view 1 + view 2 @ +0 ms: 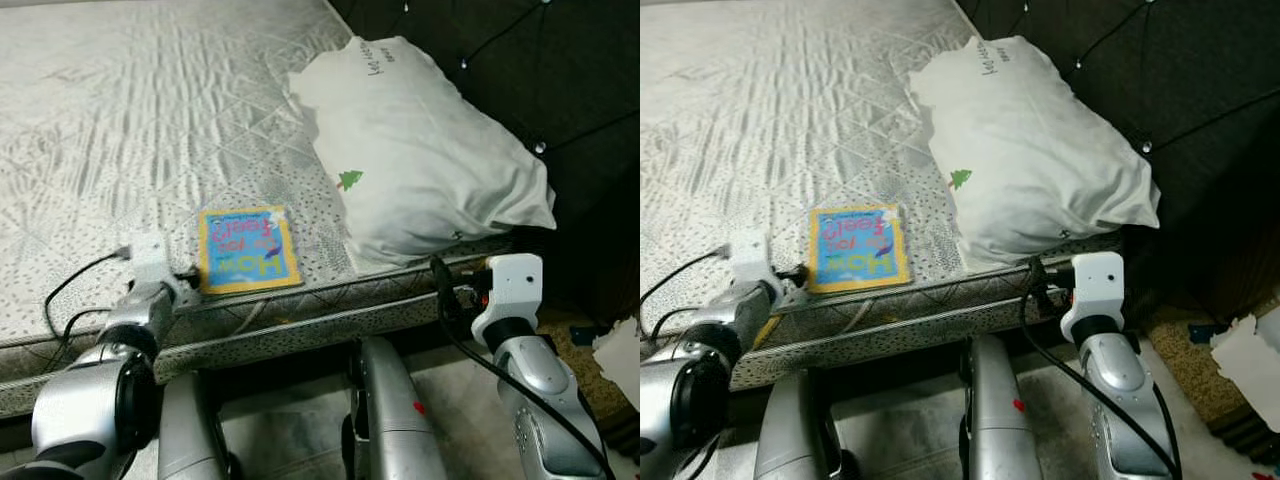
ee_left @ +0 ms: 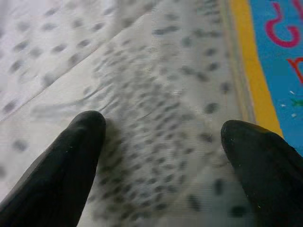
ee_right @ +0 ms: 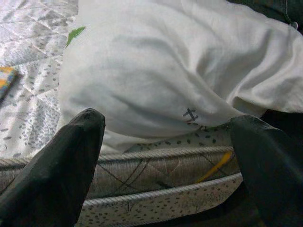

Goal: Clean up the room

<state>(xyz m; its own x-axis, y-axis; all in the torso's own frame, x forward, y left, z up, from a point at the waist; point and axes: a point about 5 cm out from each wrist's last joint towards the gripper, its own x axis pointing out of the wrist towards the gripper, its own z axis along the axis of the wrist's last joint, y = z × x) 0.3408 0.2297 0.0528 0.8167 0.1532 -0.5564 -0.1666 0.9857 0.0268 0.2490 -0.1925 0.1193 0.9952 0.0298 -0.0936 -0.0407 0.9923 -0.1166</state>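
A thin book (image 1: 248,249) with a blue cover and yellow border lies flat on the grey quilted mattress (image 1: 120,120), close to its front edge. My left gripper (image 2: 163,142) hovers open just over the mattress beside the book's yellow edge (image 2: 251,71), holding nothing. A white pillow (image 1: 420,150) with a small green mark rests at the mattress's right end against the headboard. My right gripper (image 3: 165,142) is open in front of the mattress's side seam, just below the pillow (image 3: 165,61), with nothing between its black fingers (image 3: 71,156).
A dark tufted headboard (image 1: 560,80) stands to the right of the bed. A brownish rug (image 1: 1195,370) and a white crumpled sheet (image 1: 1250,360) lie on the floor at the right. My own legs (image 1: 390,410) stand against the bed's front side.
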